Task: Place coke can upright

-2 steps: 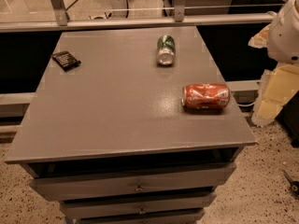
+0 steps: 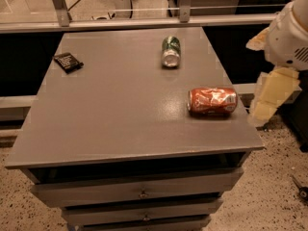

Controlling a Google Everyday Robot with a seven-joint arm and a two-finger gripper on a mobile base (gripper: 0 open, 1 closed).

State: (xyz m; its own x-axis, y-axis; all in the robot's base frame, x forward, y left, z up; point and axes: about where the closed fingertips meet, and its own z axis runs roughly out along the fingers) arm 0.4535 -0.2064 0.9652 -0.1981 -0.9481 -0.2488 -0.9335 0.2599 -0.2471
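The coke can (image 2: 212,100) is red-orange with white lettering. It lies on its side near the right edge of the grey table (image 2: 115,109), its long axis running left to right. My gripper (image 2: 267,99) hangs cream-coloured beyond the table's right edge, just right of the can and apart from it. It holds nothing that I can see. The white arm housing (image 2: 288,42) sits above it at the frame's right side.
A green can (image 2: 170,51) lies on its side at the back of the table. A small black packet (image 2: 68,61) lies at the back left. Drawers (image 2: 139,191) run below the table front. A rail and glass wall stand behind.
My gripper and arm have shifted a little to the left, closer to the table's right edge and the coke can. The cans have not moved.
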